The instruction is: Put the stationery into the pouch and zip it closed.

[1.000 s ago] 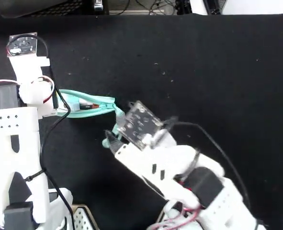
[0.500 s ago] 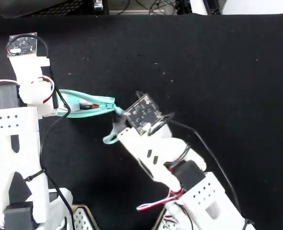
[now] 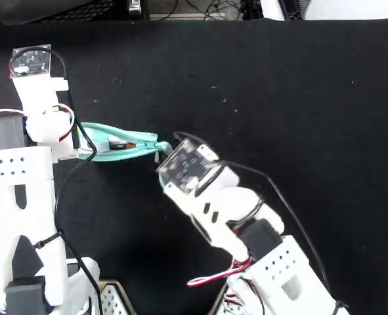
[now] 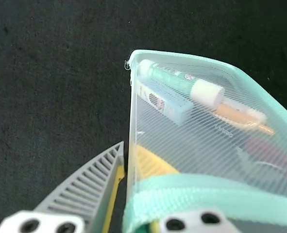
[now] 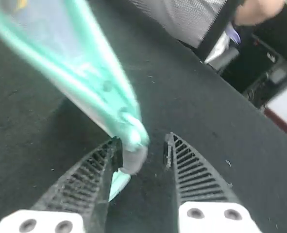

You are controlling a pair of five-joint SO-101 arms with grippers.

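A translucent pouch (image 3: 118, 144) with teal trim lies at the table's left. My left gripper (image 3: 81, 149) is shut on its left end. Its grey finger (image 4: 92, 189) lies along the pouch (image 4: 206, 145). Through the wall I see a green tube with a white cap (image 4: 182, 82), a pale blue box (image 4: 165, 99), an orange pencil (image 4: 240, 116) and something yellow (image 4: 150, 165). My right gripper (image 3: 162, 161) is at the pouch's right end. It stands open (image 5: 142, 141) with the zipper pull (image 5: 132, 158) between its fingers, close to one of them.
The table is covered by a black cloth (image 3: 279, 98), bare across the middle and right. Cables and equipment line the far edge (image 3: 200, 10). The left arm's white body (image 3: 16, 197) fills the left side.
My right gripper has moved down to the pouch's right end, and now covers the teal tail that showed beside it. The left arm and pouch have stayed put.
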